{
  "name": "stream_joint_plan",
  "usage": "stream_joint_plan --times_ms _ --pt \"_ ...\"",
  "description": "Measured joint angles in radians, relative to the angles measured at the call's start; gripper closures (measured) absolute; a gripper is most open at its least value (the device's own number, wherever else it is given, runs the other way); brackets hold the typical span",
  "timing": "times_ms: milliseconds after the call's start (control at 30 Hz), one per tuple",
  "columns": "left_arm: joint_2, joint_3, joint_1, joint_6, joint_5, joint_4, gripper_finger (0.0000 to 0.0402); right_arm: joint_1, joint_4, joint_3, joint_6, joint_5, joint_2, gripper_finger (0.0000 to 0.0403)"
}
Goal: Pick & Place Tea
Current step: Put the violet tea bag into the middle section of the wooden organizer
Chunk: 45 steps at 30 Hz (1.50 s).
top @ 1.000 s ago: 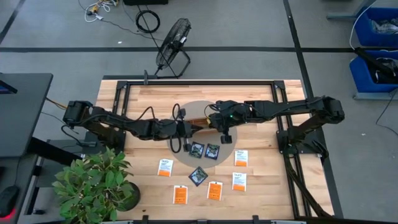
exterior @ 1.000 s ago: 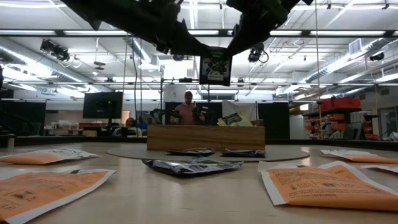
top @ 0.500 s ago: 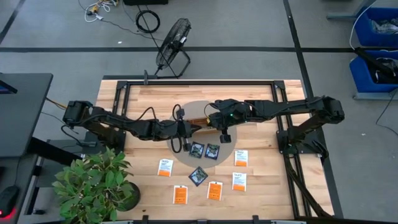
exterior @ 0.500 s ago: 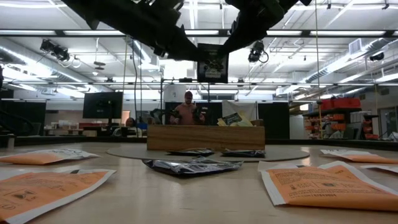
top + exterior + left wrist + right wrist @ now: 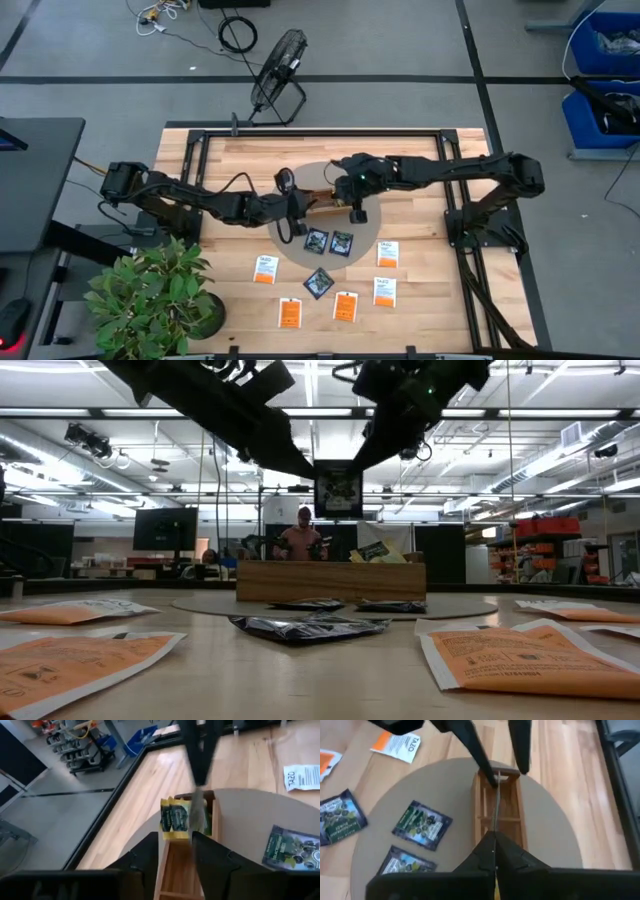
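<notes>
A dark tea packet (image 5: 338,490) hangs above the long wooden tray (image 5: 330,580), which stands on the round mat (image 5: 372,228). My right gripper (image 5: 494,839) is shut on it; in the high view it is at the tray's right end (image 5: 350,192). My left gripper (image 5: 176,851) is open at the tray's left end (image 5: 303,207), its fingers (image 5: 481,757) on either side of the packet's far edge. Yellow-green packets (image 5: 175,820) stand in the tray. My right gripper pinches the dark packet's upper edge (image 5: 494,827) between its two fingers, slanting down from the table's right. The packet hangs upright below the fingers, clear of the tray. My left gripper: whether a fingertip (image 5: 489,776) touches the packet's far edge, I cannot tell.
Loose packets lie on the table near the mat: dark ones (image 5: 317,240) (image 5: 342,242) (image 5: 318,283), white-and-orange ones (image 5: 265,268) (image 5: 387,254) (image 5: 384,291), orange ones (image 5: 289,313) (image 5: 345,306). A potted plant (image 5: 160,290) stands at the near left corner.
My left gripper has opened and let go of the dark packet, tipping a little. My right gripper has gone toward the table's left edge and down with the packet, which hangs lower over the tray than before.
</notes>
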Motion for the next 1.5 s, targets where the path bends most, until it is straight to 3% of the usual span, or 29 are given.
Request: stream_joint_plan --times_ms 167,333,600,1233,1500 --pt "0.000 0.000 0.000 -0.040 0.000 -0.068 0.0267 -0.078 0.062 0.000 -0.030 -0.061 0.043 0.0403" --pt "0.000 0.000 -0.004 -0.088 -0.007 -0.146 0.0274 -0.150 0.074 0.000 -0.045 -0.186 0.102 0.0403" --pt "-0.030 -0.001 -0.034 -0.106 -0.042 -0.189 0.0290 -0.190 0.116 0.000 -0.083 -0.268 0.181 0.0403" --pt "-0.052 0.000 -0.056 -0.124 -0.044 -0.216 0.0291 -0.227 0.160 0.001 -0.097 -0.258 0.251 0.0402" --pt "-0.052 0.000 -0.055 -0.126 -0.044 -0.219 0.0291 -0.227 0.166 0.001 -0.085 -0.256 0.251 0.0372"
